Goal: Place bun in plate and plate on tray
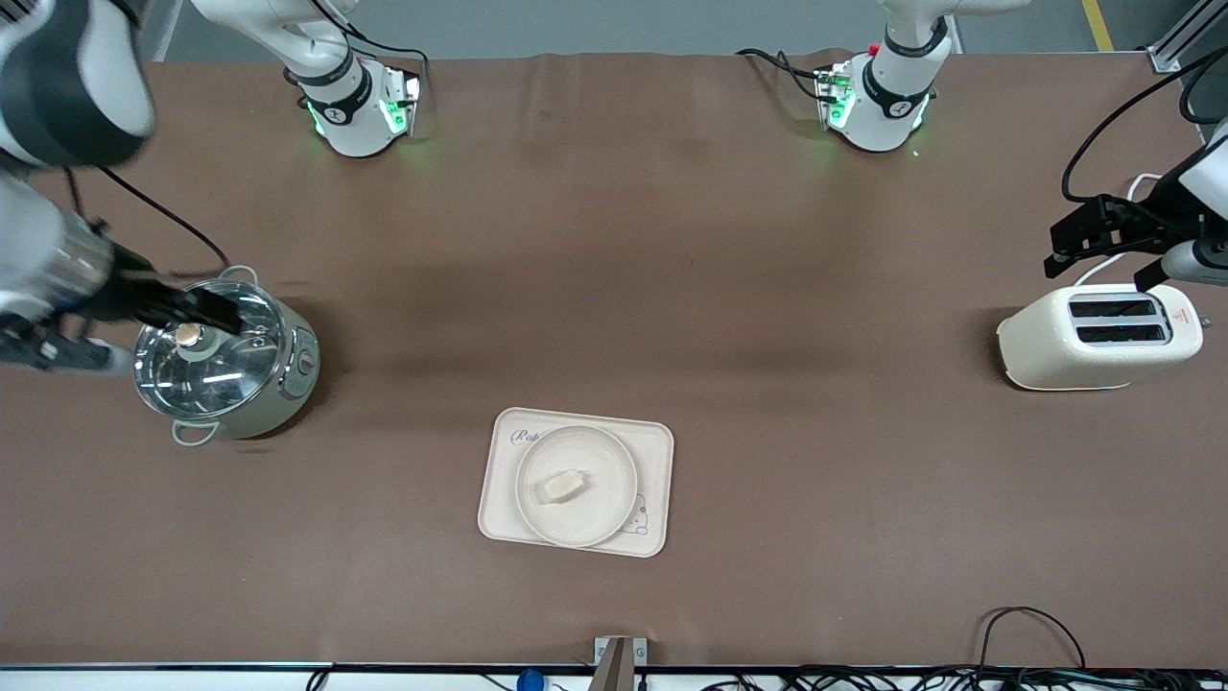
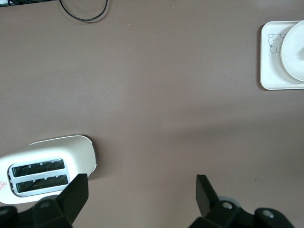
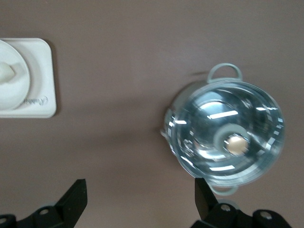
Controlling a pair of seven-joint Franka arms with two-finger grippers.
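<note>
Looking from the tray (image 1: 654, 451) outward, we see the plate (image 1: 604, 513) on it with the bun (image 1: 561, 487) inside; our right gripper (image 1: 192, 312) gapes wide over the pot (image 1: 225, 360), our left gripper (image 1: 1094, 235) wide above the toaster (image 1: 1098, 336).

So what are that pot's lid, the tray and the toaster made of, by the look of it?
The pot's lid looks like clear glass in a metal rim: it mirrors the ceiling lights and you see through it. The tray seems matte cream plastic or melamine, with printed lettering and no gloss. The toaster appears to have a smooth cream shell, plastic or painted metal; the look leaves that open.
</note>
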